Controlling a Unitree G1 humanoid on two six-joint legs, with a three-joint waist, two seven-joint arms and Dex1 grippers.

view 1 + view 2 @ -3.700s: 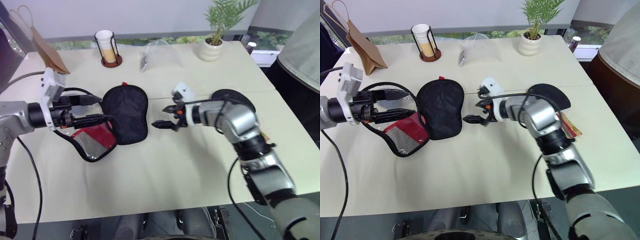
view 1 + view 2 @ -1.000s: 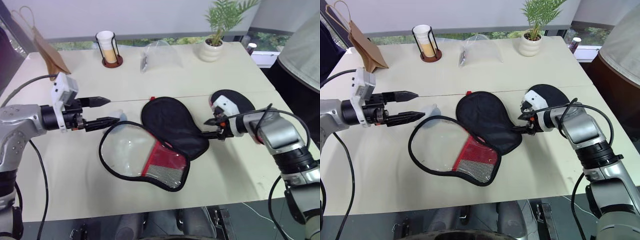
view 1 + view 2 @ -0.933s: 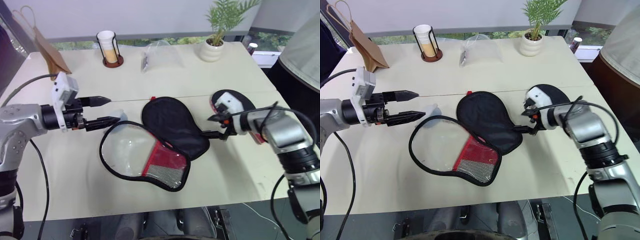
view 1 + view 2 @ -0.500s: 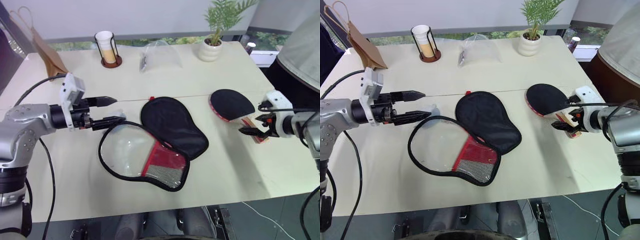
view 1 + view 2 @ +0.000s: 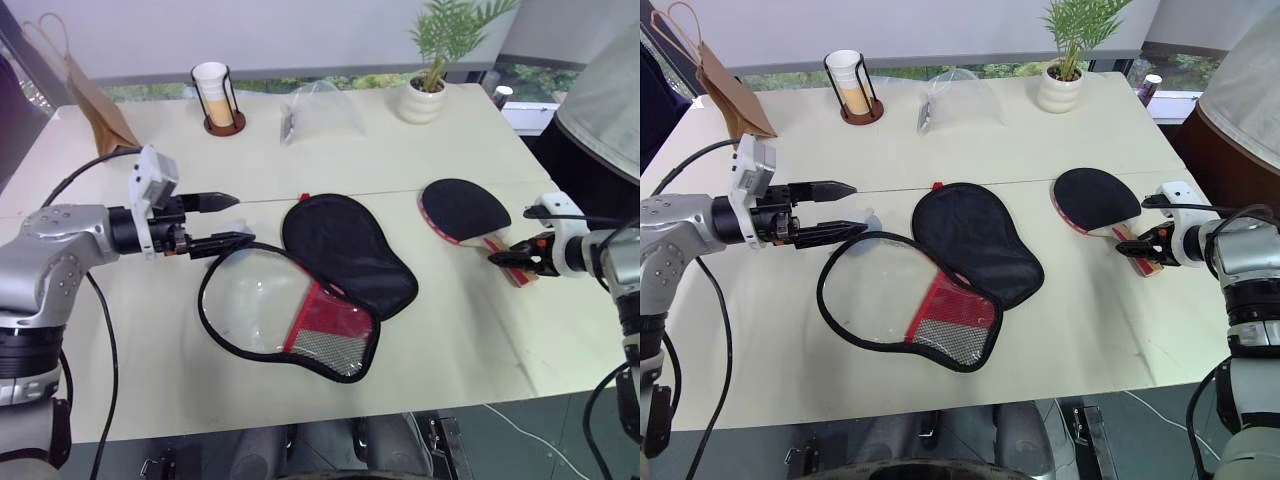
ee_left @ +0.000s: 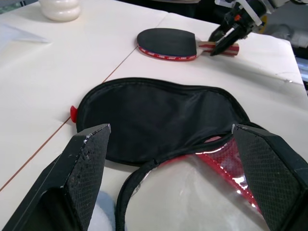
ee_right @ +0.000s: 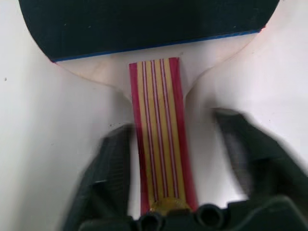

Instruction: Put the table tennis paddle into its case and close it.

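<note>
1. Head views: the table tennis paddle [image 5: 1096,199] is lying flat on the cream table [image 5: 970,140], out at the robot's right side, black face up and its striped handle pointing toward the right gripper [image 5: 1137,246].
2. That right gripper is sitting at the handle's end with its fingers partly closed around the handle; whether they are actually pressing on it I cannot tell.
3. The case [image 5: 310,285] is lying unzipped in the middle of the table, its black half spreading beside the half with the red panel and mesh pocket.
4. The left gripper [image 5: 232,220] is hovering just beside the case's zipper rim, its fingers spread wide and gripping nothing.
5. Left wrist view: the spread black fingers [image 6: 72,178] are framing the case's black half, with the paddle and the right gripper lying beyond it.
6. Right wrist view: the striped handle [image 7: 161,130] is running between the two fingers [image 7: 108,178], with a gap showing on either side.
</note>
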